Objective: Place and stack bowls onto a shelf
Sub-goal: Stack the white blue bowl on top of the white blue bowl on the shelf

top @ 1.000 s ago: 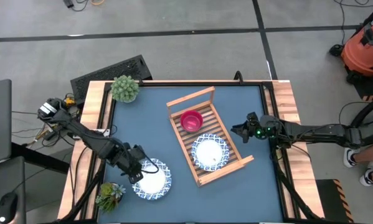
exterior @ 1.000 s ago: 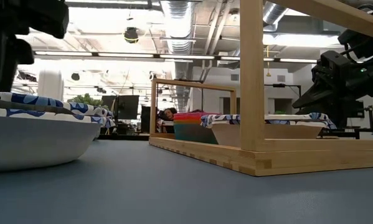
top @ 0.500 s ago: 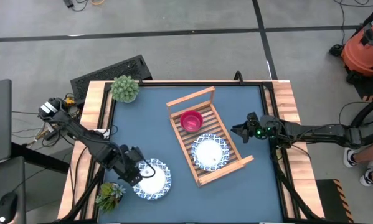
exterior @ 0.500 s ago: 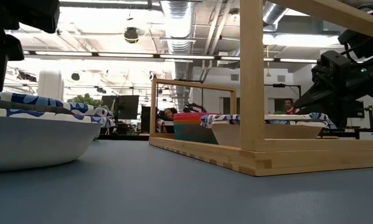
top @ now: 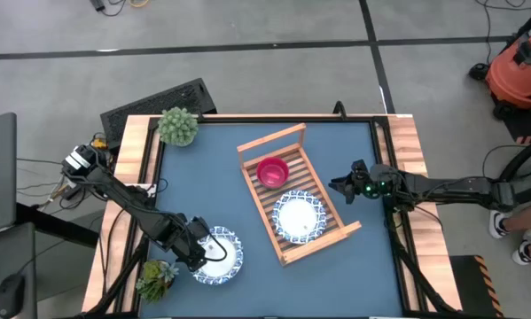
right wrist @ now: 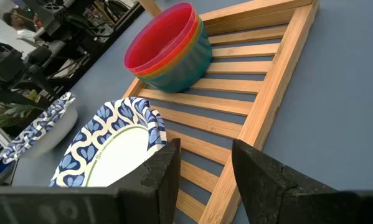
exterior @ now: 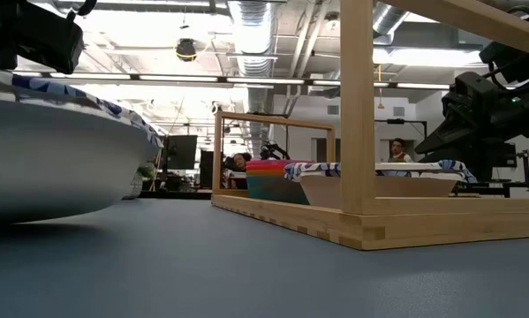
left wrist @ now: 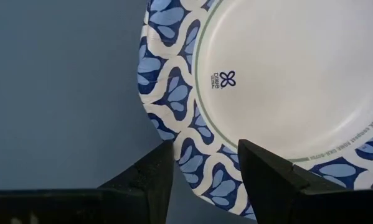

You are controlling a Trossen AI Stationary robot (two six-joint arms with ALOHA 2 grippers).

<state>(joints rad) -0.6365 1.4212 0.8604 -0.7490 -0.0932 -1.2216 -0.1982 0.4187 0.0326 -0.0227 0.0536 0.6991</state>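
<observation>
A white dish with a blue-patterned rim (top: 221, 256) sits near the table's near-left corner, and my left gripper (top: 201, 252) is part open around its left rim. In the low view this dish (exterior: 52, 150) stands raised and tilted under the gripper (exterior: 26, 35). The wooden shelf (top: 329, 202) lies mid-table. On its slats rest a stack of small bowls, red on top (top: 272, 171), and a second white dish (top: 299, 218). My right gripper (top: 343, 188) hovers open just right of the shelf, touching nothing. My left gripper straddles the near-left dish's patterned rim (left wrist: 202, 146), not yet holding it, coming from above and pointing down. One finger (left wrist: 155, 177) stands outside the rim and the other (left wrist: 264, 177) over the dish's inside. The dish sits tilted, with its rim raised above the table (exterior: 34, 84).
One potted plant (top: 177, 126) stands at the far-left corner and another (top: 156, 276) at the near-left edge, beside the near-left dish. Bare blue table (top: 203, 190) lies between the dish and the shelf. A person (exterior: 396, 150) shows in the room beyond.
My left gripper has moved toward the near edge along the dish's left rim but not yet closed on it. In the low view the dish's rim now stands much higher and the dish is tilted. The right arm kept still.
</observation>
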